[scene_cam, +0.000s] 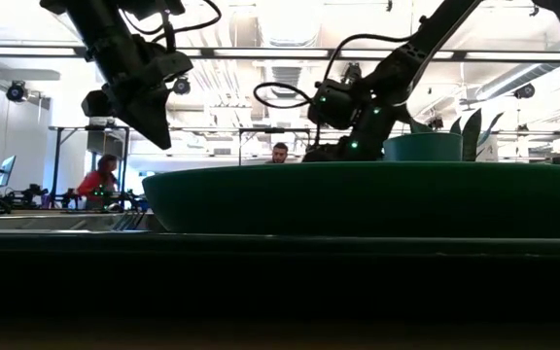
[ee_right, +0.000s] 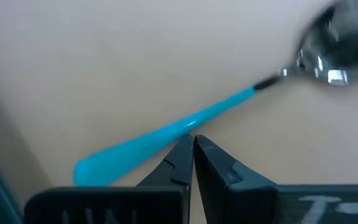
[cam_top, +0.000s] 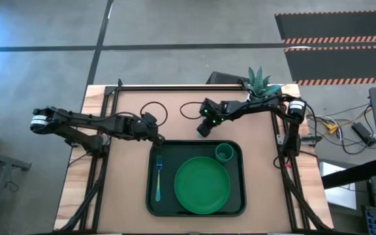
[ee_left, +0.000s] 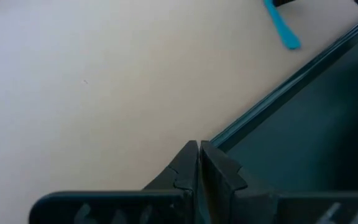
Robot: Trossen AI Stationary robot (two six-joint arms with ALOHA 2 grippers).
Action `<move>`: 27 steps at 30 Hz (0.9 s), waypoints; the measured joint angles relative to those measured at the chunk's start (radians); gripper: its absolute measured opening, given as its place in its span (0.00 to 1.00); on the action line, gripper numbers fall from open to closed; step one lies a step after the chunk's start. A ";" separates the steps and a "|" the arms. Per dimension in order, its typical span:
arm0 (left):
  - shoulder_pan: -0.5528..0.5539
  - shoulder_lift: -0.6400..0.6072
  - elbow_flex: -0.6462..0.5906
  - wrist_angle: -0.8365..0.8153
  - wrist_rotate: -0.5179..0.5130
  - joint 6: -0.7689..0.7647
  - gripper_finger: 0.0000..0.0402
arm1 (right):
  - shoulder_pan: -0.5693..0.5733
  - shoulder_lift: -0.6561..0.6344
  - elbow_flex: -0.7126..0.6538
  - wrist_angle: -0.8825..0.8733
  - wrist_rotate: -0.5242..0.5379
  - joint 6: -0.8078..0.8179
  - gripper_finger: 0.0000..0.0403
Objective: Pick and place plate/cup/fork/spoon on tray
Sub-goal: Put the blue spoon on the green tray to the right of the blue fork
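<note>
The dark green tray (cam_top: 150, 196) lies at the table's near middle. It holds the green plate (cam_top: 202, 185), the green cup (cam_top: 224, 153) at its far right and the fork (cam_top: 158, 177) at its left. The spoon (ee_right: 185, 130) lies on the table just beyond the tray, its dark bowl (ee_right: 337, 46) away from the tray. In the high view my right gripper hides it. My right gripper (ee_right: 190, 142) is shut, its tips over the middle of the blue handle. My left gripper (ee_left: 199, 148) is shut and empty above the tray's far left corner (ee_left: 272, 87). My right gripper's shut fingertips (ee_right: 180, 146) stand at the middle of the spoon's blue handle (ee_right: 166, 132), coming from above. I cannot tell whether they touch it. The spoon lies flat on the table.
A white pot with a spiky green plant (cam_top: 260, 81) stands at the table's far right. Black cables (cam_top: 152, 108) loop on the table's far part. The arms' dark frames run along both side edges. People show in the room behind the table (scene_cam: 278, 153).
</note>
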State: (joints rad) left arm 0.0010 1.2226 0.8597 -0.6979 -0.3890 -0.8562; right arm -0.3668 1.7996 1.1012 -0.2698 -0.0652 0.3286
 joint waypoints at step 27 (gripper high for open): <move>0.160 0.205 0.000 0.526 0.159 0.295 0.00 | 0.128 -0.252 0.443 -0.376 0.026 -0.208 0.02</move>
State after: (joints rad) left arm 0.1613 1.4272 0.8597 -0.1723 -0.2296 -0.5613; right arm -0.2383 1.5476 1.5447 -0.6459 -0.0397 0.1210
